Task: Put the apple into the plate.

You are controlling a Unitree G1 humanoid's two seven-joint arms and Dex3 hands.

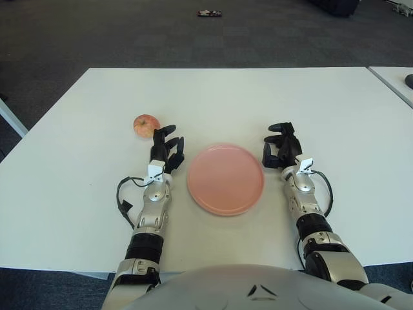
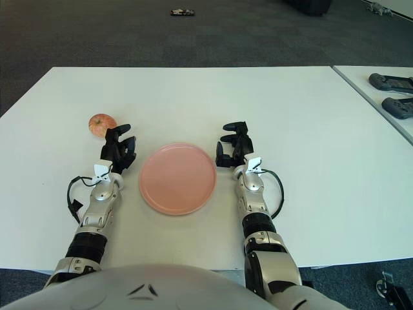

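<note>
Left eye view: left hand (image 1: 166, 147) fingers (image 1: 169, 137) spread, empty, just short of the apple (image 1: 146, 124) on the white surface (image 1: 77, 161). Reach further, wrap it fully, then carry to the plate (image 1: 226, 179). Right hand (image 1: 281, 146) beside the plate, relaxed.

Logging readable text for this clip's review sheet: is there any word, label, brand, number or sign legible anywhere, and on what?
None can be read.
Small white tags on the wrists of the left hand and right hand: no legible print.
Red-yellow round apple, pink round plate, white table: no markings.
Small dark object on the floor: too small to tell.
</note>
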